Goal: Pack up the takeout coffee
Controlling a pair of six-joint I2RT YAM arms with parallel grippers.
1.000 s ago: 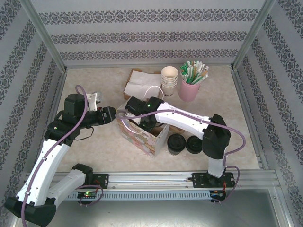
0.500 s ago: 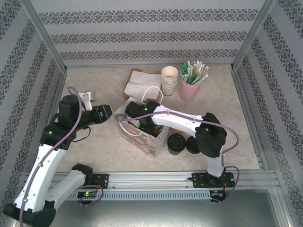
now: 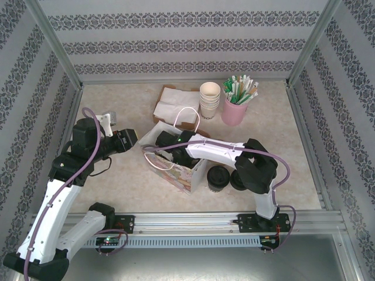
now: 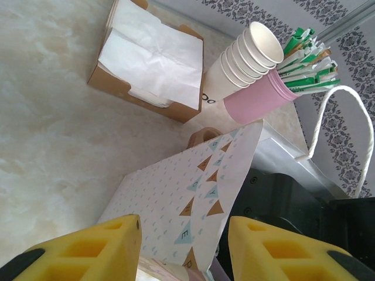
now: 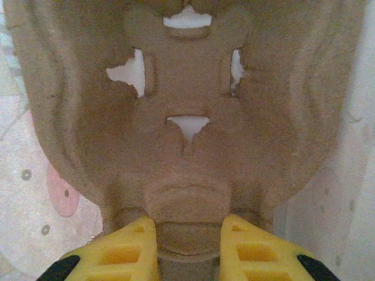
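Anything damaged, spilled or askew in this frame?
One slot in the brown cup carrier looks torn: its left-hand opening has a ragged edge, unlike the neater slot on the right. Nothing looks spilled.

the gift bag point(image 4: 187, 199) was white with blue specks and orange and teal pennants; the pulp carrier point(image 5: 187, 88) was brown; the cup point(image 4: 258, 100) was pink, its straws point(image 4: 304, 55) green and white; the takeout coffee point(image 3: 218, 177) was black.
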